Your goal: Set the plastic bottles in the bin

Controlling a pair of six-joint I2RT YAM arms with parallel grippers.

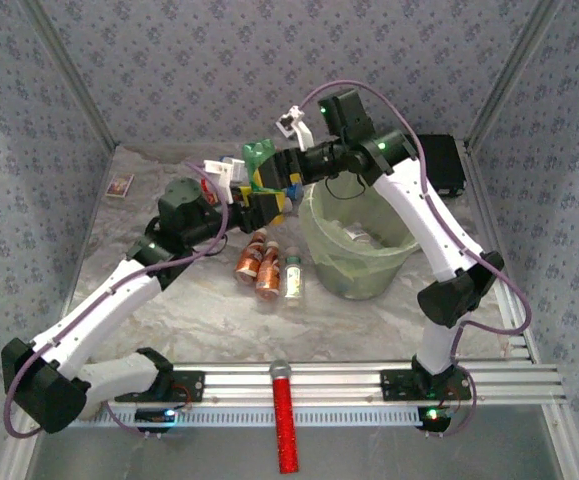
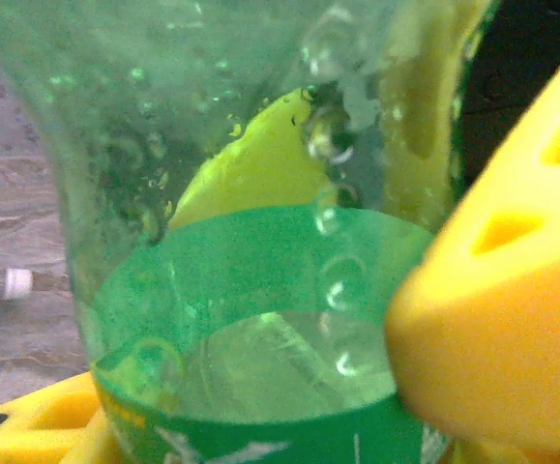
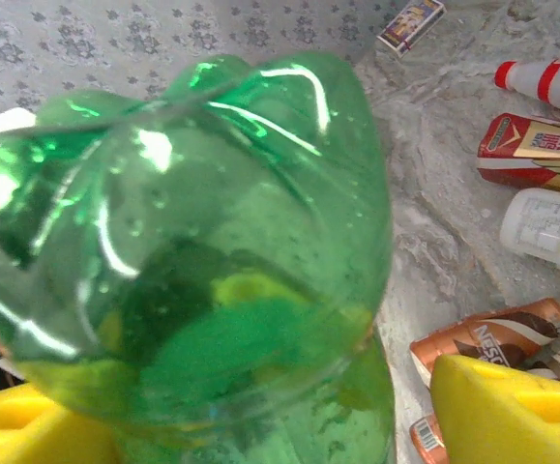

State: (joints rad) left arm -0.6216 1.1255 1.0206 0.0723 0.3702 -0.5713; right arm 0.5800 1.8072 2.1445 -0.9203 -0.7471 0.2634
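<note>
Green bottle (image 2: 260, 271) fills your left wrist view, clamped between the left pincer's (image 2: 260, 377) yellow fingers (image 2: 492, 319).

From the right wrist, its lobed base faces you, long axis running across the right pincer (image 3: 260, 425). Those jaws flank it with a gap on one side, not clamped.

From above, both arms meet over the surface (image 1: 199, 320) toward its far edge, just beside the bin's (image 1: 364, 275) left rim; your right arm arches over the bin.

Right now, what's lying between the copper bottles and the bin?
One small clear bottle with a pale label, lying beside the copper bottles and just short of the bin. The top view shows it.
</note>
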